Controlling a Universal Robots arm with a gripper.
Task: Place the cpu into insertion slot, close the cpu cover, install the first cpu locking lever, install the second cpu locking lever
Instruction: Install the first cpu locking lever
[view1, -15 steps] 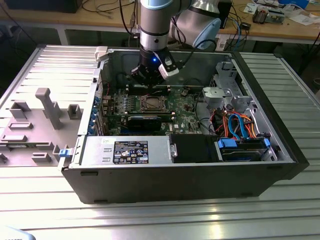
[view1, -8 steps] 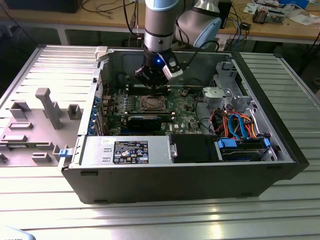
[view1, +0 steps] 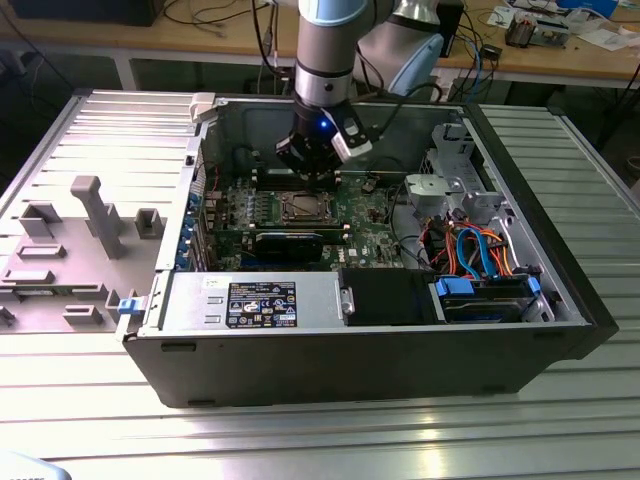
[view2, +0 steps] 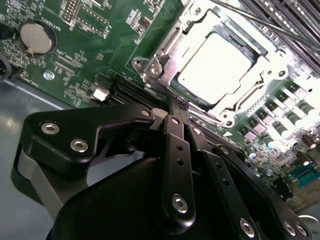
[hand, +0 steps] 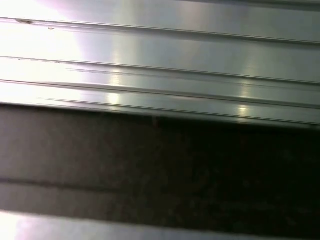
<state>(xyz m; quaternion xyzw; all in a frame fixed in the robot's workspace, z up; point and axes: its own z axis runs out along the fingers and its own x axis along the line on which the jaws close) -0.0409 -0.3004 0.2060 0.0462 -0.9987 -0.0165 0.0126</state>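
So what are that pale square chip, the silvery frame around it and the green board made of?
The pale square cpu looks like dull brushed metal: it glares evenly under the light. The silvery cpu cover frame appears to be stamped sheet steel, shiny with folded edges. The green circuit board seems lacquered fibreglass laminate, glossy with fine printed traces, though that is a guess.

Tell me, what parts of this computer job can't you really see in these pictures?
- The locking levers: in the second wrist view the gripper hides the near edge of the cpu cover, so I cannot tell if they are hooked.
- The insertion slot: too small in the exterior view, partly behind the gripper.
- The cpu: glare washes out its top.
- The first wrist view: blurred metal ridges and a dark band.
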